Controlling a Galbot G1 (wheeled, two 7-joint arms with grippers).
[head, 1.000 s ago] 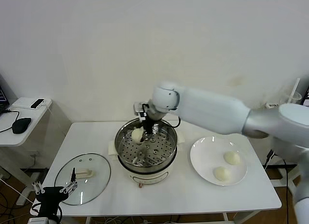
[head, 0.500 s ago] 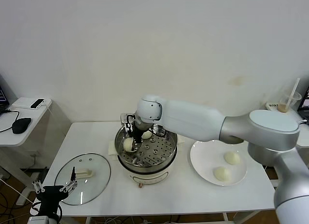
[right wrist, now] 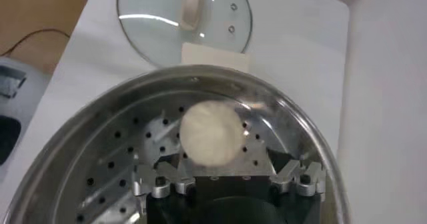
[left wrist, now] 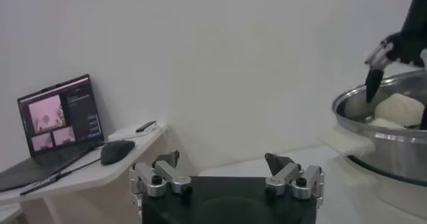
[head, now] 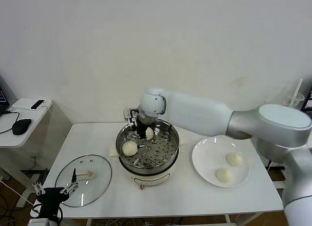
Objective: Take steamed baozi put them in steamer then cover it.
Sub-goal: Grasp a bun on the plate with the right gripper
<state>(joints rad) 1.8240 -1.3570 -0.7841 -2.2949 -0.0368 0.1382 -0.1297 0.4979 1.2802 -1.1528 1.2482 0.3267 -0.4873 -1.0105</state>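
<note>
The steamer (head: pixel 157 166) stands mid-table with two baozi on its perforated tray: one at the left (head: pixel 129 148), one at the back (head: pixel 148 133). Two more baozi (head: pixel 234 159) (head: pixel 224 175) lie on the white plate (head: pixel 203 149). My right gripper (head: pixel 136 122) hovers open and empty over the steamer's back-left. In the right wrist view it (right wrist: pixel 223 164) sits just above the left baozi (right wrist: pixel 211 133), apart from it. The glass cover (head: pixel 83 173) lies flat on the table at the left. My left gripper (head: pixel 53 192) is parked open at the table's front-left corner.
A side table (head: pixel 22 120) with a mouse and phone stands at the far left. A cup with a straw (head: pixel 291 100) stands at the far right. The left wrist view shows the steamer's rim (left wrist: pixel 373 127) and a laptop (left wrist: pixel 60 115).
My right gripper has let go of the baozi at the tray's left side and has risen toward the steamer's back. The left arm has not moved.
</note>
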